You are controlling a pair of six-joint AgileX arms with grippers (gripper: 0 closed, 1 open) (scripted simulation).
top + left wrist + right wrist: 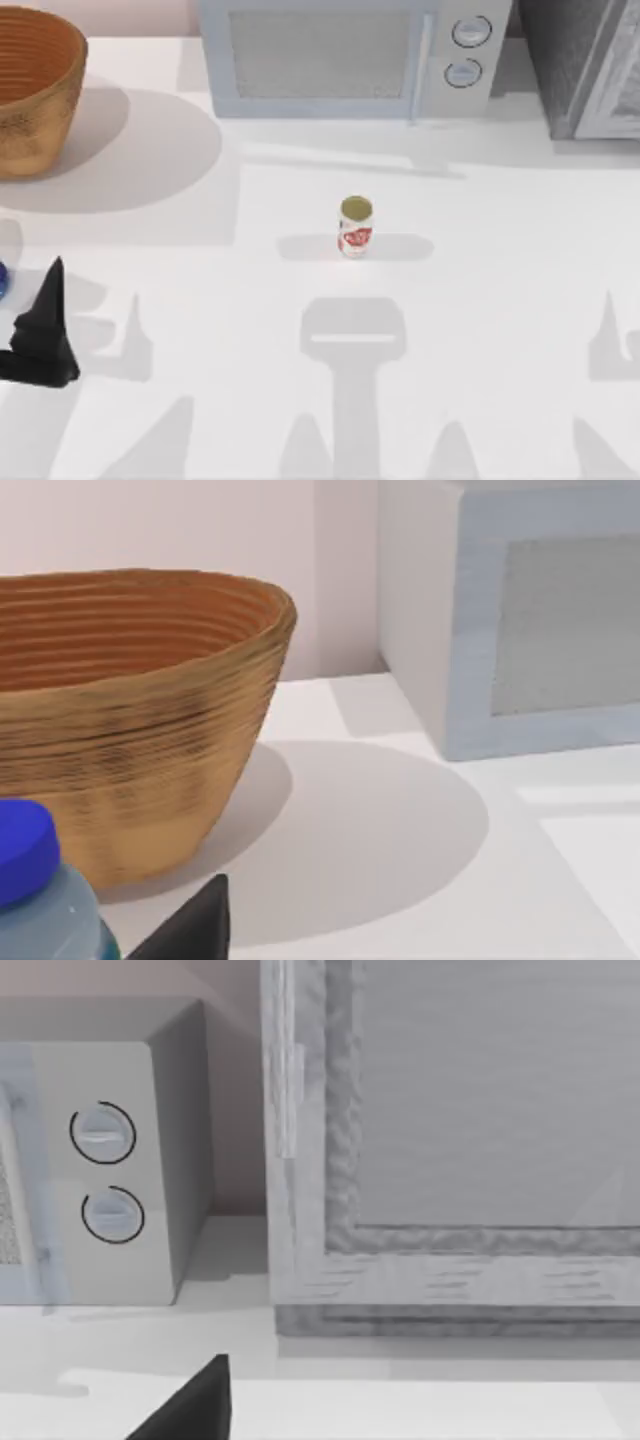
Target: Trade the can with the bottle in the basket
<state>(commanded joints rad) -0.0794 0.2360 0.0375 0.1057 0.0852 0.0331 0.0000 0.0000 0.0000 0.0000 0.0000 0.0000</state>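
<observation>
At the table's far left corner stands the basket (35, 95), orange-brown wicker with ribbed walls, its rim cut by the top view's edge; the left wrist view shows its wall (140, 740) close up, and nothing can be seen inside from either angle. Below it, at the left edge, sits the left gripper (45, 330), a dark pointed shape low over the table; whether its fingers are wide or narrow cannot be told. Just beside it at the very edge is a sliver of blue, which the left wrist view shows as a bottle (45, 900) with a blue cap and clear pale body, standing on the table outside the basket and near its wall. Along the back, the grey microwave (345, 55) has a mesh door and two round dials (470, 32) with no readable markings. The can (355, 228) stands upright near the table's middle, well apart from the basket, white with a red label whose writing is too small to read, gold top up. At the far right rear is a grey cabinet (590, 65). The right wrist view faces the cabinet's framed door (480, 1120) and the microwave's dials.
</observation>
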